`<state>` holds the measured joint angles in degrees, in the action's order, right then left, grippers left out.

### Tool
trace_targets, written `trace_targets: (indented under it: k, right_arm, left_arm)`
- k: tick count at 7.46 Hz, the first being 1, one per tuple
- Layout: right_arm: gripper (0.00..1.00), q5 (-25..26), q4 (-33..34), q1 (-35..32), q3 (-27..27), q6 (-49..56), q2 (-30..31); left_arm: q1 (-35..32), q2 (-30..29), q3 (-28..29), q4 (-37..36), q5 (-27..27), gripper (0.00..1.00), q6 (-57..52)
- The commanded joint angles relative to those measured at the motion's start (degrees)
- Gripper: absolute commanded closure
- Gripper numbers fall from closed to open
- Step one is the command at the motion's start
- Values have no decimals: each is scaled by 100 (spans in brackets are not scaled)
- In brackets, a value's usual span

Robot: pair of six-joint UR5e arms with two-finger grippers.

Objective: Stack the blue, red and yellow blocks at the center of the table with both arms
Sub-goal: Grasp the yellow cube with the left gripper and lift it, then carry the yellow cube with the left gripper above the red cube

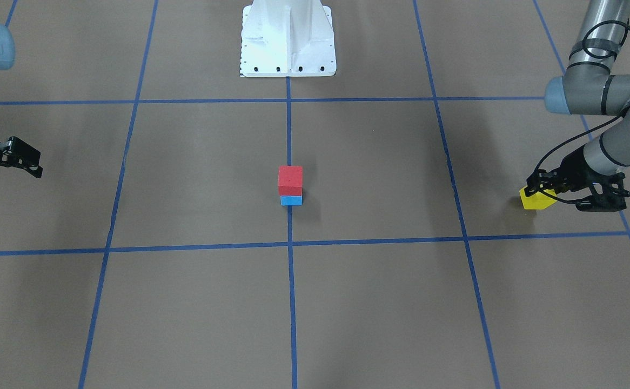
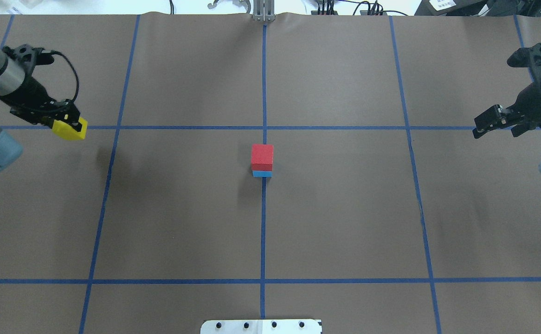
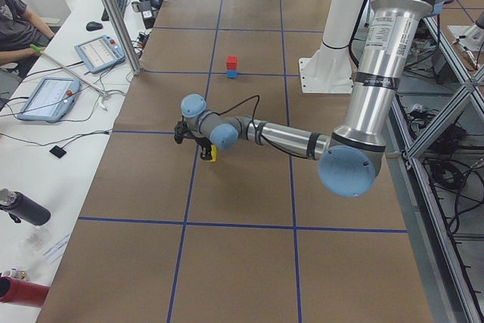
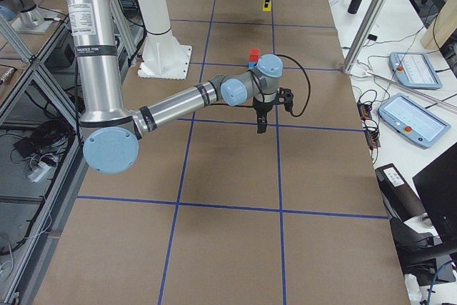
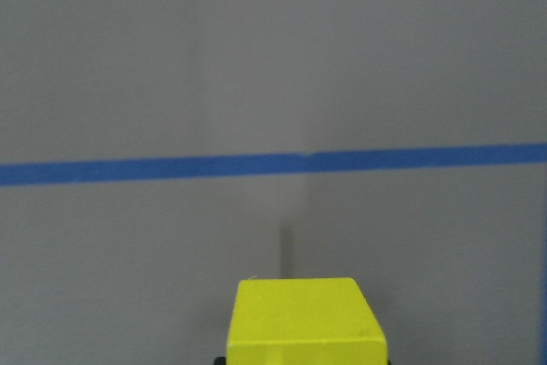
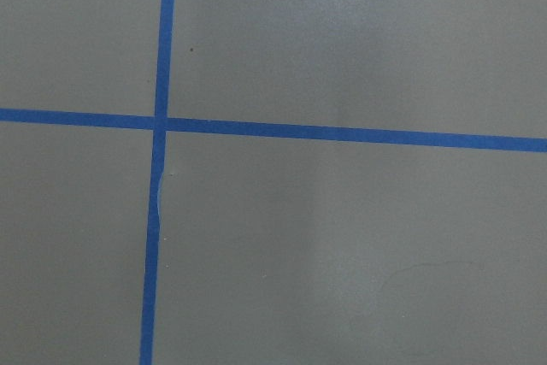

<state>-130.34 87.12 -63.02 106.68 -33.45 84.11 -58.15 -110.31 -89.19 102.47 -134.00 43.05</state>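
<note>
— So, how do the jaws stand?
— The left gripper (image 2: 67, 125) is clamped on the yellow block (image 2: 71, 131), held just clear of the table (image 2: 344, 208) at its far left, judging by the shadow. The right gripper (image 2: 486, 124) is spread and empty, at the far right.
— And the stack?
— The red block (image 2: 262, 157) sits on the blue block (image 2: 261, 174) at the centre, well apart from both arms.
— What could go wrong?
— The yellow block looks turned relative to the stack. Set down skewed or off-centre, it could overhang and tip. Carried in low, it might clip the red block and shove it off the blue one. Let go too high, it may bounce off.
</note>
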Motion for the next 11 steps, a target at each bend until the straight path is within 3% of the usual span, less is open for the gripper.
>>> trace_targets:
  k: [1, 3, 5, 8, 11]
  right_arm:
    - [0, -1, -2, -9, 2, -4, 9]
    - [0, -1, -2, -9, -6, 5, 0]
    - [0, 8, -2, 0, -50, 14, 0]
    - [0, 8, -2, 0, -42, -4, 0]
    - [0, 0, -2, 0, -24, -4, 0]
  left_arm:
    - [959, -1224, -397, -710, 389, 100, 1530]
    - [1638, -2121, -415, -902, 1108, 100, 2616]
    - [2114, -3202, -328, -2243, 1586, 100, 2743]
    - [2607, -3617, 320, -2240, 2018, 100, 2691]
    - [2546, -3629, 323, -2258, 2036, 100, 2331]
